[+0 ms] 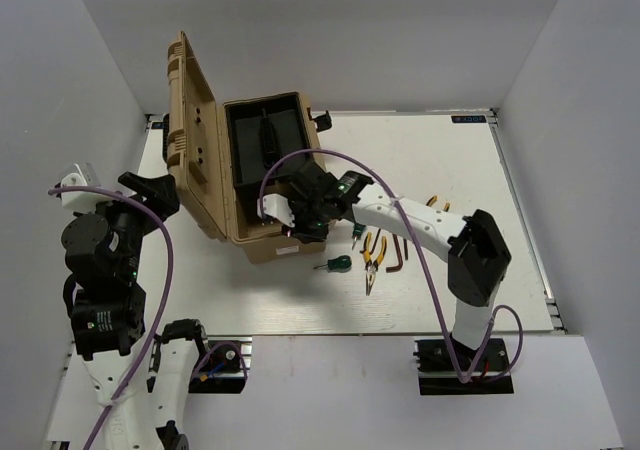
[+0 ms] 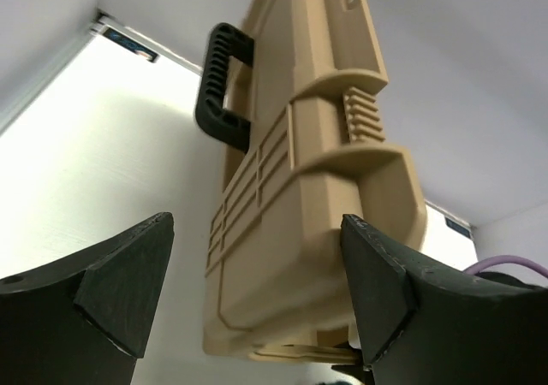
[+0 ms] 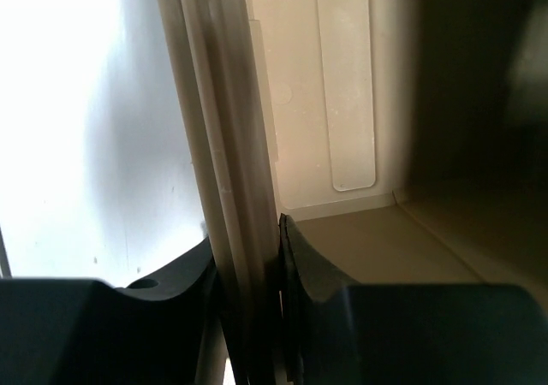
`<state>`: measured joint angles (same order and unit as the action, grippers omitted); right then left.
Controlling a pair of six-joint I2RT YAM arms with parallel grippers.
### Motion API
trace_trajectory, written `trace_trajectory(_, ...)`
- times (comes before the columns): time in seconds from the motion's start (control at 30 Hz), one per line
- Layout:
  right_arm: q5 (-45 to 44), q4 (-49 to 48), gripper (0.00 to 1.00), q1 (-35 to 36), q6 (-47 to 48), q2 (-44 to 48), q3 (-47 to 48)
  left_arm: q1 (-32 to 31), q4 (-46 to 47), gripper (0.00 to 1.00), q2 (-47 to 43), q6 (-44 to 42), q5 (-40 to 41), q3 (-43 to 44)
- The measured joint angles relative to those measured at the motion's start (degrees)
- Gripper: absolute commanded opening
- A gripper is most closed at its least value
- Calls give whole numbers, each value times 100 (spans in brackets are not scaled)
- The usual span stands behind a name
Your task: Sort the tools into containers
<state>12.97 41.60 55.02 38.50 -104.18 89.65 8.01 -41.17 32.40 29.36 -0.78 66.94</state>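
Right gripper [image 3: 257,257] pinched narrow on the near wall of the tan case [image 1: 262,242], left gripper [image 2: 257,231] gaping wide by the lid [image 1: 195,140], pliers [image 1: 372,260], screwdrivers [image 1: 335,264] and hex keys [image 1: 401,254] all loose on the table [image 1: 470,270], so sorting barely started tbh.

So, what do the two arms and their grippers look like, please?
Both the left arm and the right arm have white links, bulky black joints and a loose purple cable. The gripper fingers are matte black and wedge-shaped.

White table [image 1: 470,170], plain grey walls [image 1: 320,30]
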Motion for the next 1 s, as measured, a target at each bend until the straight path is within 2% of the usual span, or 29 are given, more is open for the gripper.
trace_trajectory(0.57, -367, -166, 0, 96, -883, -625, 776, -114, -85, 89, -15, -105, 114, 50)
trace_trajectory(0.67, -317, -166, 46, 92, -929, -625, 778, -140, -39, 89, -44, -151, -42, 13)
trace_trajectory(0.7, -271, -160, 72, 79, -1049, -625, 787, -151, -17, 89, -44, -177, -127, 11)
trace_trajectory(0.83, -4, -109, 85, -55, -1226, -597, 911, -190, 249, 92, -50, -372, -645, -22)
trace_trajectory(1.0, 280, 4, 87, -170, -1252, -240, 968, -221, 824, 96, -66, -590, -1749, -153)
